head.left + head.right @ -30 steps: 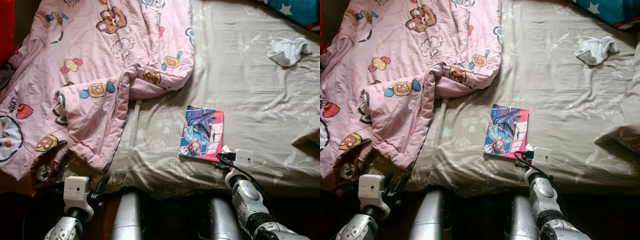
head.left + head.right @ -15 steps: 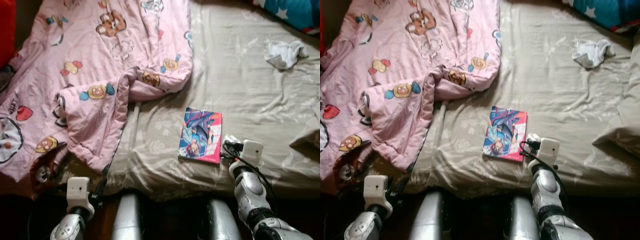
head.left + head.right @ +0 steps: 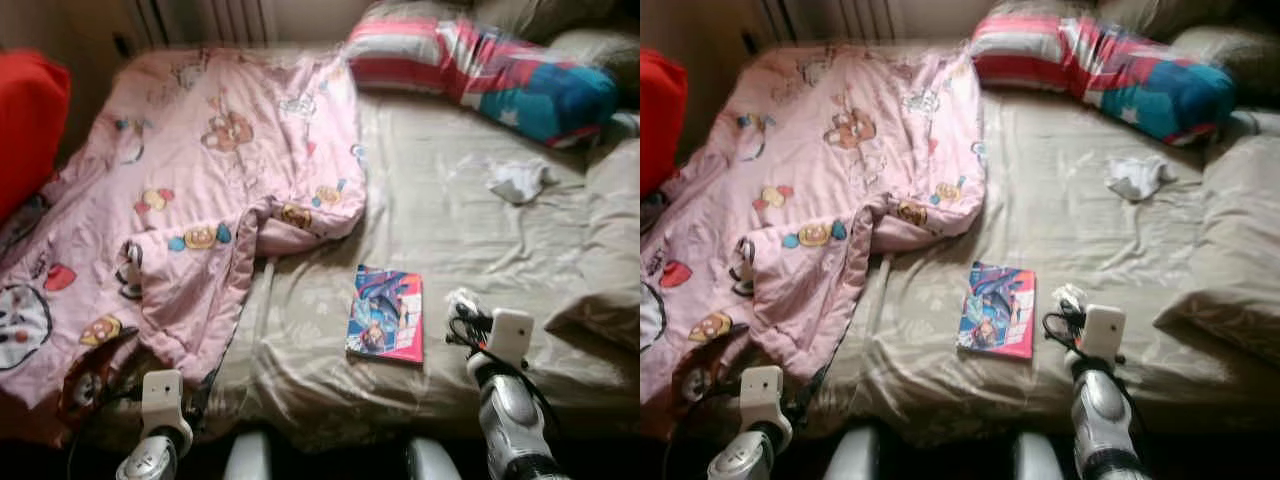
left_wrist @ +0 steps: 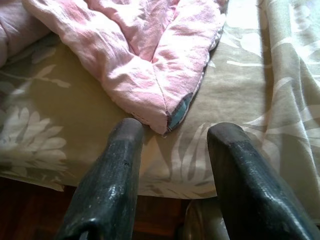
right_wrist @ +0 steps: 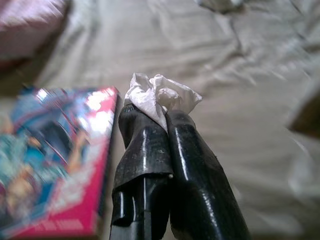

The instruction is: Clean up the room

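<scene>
At the far left edge of the head views a red cushion (image 3: pixel 28 125) is seen, and beside it a crumpled pink cartoon-print quilt (image 3: pixel 210 190) is spread over the left half of the bed, one corner folded down toward the lower left. The left gripper (image 4: pixel 172 165) is held low at the bottom left, at the mattress edge, its fingers spread apart just short of that quilt corner, probably waiting rather than working. The beige leaf-patterned bedsheet (image 3: pixel 440 220) covers the rest. A colourful illustrated book (image 3: pixel 386 327) lies flat just below the centre of the frame. Immediately to its right the right gripper (image 5: pixel 157 112) is raised over the sheet, forearm upright at the lower right, its fingers pressed together on a crumpled white tissue (image 5: pixel 159 96), apparently gathered as rubbish to be carried away. A small white cloth (image 3: pixel 520 181) rests in the upper right, below a striped red, blue and teal pillow (image 3: pixel 480 70)
</scene>
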`<state>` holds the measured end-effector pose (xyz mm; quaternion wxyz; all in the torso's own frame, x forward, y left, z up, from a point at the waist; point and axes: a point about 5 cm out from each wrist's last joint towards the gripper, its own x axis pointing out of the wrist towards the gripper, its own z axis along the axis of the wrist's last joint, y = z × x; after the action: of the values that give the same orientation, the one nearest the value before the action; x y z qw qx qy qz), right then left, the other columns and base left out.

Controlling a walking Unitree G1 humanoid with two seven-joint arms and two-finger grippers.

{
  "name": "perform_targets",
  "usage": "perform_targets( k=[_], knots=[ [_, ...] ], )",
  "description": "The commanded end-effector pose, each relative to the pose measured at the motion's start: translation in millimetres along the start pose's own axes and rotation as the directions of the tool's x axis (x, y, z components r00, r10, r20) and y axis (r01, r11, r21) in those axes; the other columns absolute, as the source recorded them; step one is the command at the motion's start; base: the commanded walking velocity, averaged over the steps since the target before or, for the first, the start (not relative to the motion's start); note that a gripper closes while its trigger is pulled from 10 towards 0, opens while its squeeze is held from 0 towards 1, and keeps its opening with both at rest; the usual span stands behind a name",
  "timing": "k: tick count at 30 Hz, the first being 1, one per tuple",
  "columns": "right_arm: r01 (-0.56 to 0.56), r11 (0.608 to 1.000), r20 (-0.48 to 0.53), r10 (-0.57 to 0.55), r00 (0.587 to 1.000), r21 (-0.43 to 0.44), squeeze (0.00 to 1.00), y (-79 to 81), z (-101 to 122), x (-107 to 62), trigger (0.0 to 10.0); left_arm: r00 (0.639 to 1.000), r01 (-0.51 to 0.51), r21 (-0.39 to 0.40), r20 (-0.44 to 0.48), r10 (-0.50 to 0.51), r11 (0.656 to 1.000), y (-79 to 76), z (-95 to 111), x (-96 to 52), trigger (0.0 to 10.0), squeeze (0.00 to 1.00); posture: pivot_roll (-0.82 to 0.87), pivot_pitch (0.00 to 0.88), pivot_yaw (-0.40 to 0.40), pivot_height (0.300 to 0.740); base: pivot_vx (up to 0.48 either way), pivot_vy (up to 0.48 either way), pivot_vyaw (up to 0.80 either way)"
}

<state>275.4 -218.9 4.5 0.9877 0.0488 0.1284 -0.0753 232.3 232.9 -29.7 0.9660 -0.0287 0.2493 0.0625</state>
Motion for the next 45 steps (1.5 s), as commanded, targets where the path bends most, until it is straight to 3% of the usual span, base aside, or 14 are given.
perform_targets(
  k=[1,4,8,18,24,29,33,40,45],
  knots=[
    [0.047,0.999,-0.132,-0.046,0.990,0.007,0.00,-12.7,-29.8,-17.1,10.0,0.999,-0.033,-0.016,-0.043,0.032,0.999,3.2,-6.2,0.1,10.0,0.00,-0.05,0.000,0.018,0.622,0.000,0.000,0.00],
    [0.074,0.997,-0.183,-0.073,0.980,0.000,0.00,-17.9,-41.1,-25.0,10.0,0.998,-0.031,-0.014,-0.057,0.030,0.999,0.7,-7.1,1.4,10.0,0.00,-0.06,0.000,0.015,0.622,0.000,0.000,0.00],
    [0.167,0.986,-0.320,-0.154,0.935,0.011,0.00,-28.6,-69.1,-46.2,10.0,0.993,-0.009,0.003,-0.114,0.009,1.000,-5.7,-12.9,3.3,10.0,0.00,-0.07,0.000,0.021,0.622,0.000,0.000,0.00],
    [0.195,0.981,-0.511,-0.166,0.843,0.003,0.00,-22.4,-105.1,-74.3,10.0,0.974,-0.001,0.026,-0.226,0.007,1.000,-5.5,-30.5,-1.9,10.0,0.00,-0.09,0.000,0.038,0.622,0.000,0.000,0.00],
    [0.184,0.983,-0.544,-0.152,0.825,0.004,0.00,-18.6,-112.3,-80.9,10.0,0.962,-0.006,0.025,-0.275,0.013,1.000,-2.4,-42.3,-8.2,10.0,0.00,-0.10,0.000,0.050,0.632,0.000,0.000,0.00],
    [0.198,0.980,-0.556,-0.159,0.816,0.009,0.00,-18.8,-113.9,-82.3,10.0,0.937,-0.038,0.045,-0.347,0.051,0.998,18.9,-57.8,-21.5,10.0,0.00,-0.10,0.000,0.068,0.667,0.000,0.000,0.00],
    [0.186,0.983,-0.560,-0.152,0.814,0.004,0.00,-17.4,-114.2,-82.1,10.0,0.933,-0.042,0.049,-0.354,0.056,0.998,23.1,-58.2,-22.7,10.0,0.00,-0.11,0.000,0.069,0.687,0.000,0.000,0.00],
    [0.196,0.981,-0.543,-0.163,0.824,0.003,0.00,-19.2,-111.6,-80.1,10.0,0.933,-0.012,0.052,-0.358,0.029,0.999,8.5,-57.9,-18.5,10.0,0.00,-0.11,0.000,0.066,0.737,0.000,0.000,0.00],
    [0.195,0.981,-0.546,-0.161,0.823,0.005,0.00,-20.0,-110.9,-79.2,10.0,0.933,-0.008,0.048,-0.360,0.025,0.999,2.2,-57.4,-16.5,10.0,0.00,-0.11,0.000,0.056,0.740,0.000,0.000,0.00]
  ],
)
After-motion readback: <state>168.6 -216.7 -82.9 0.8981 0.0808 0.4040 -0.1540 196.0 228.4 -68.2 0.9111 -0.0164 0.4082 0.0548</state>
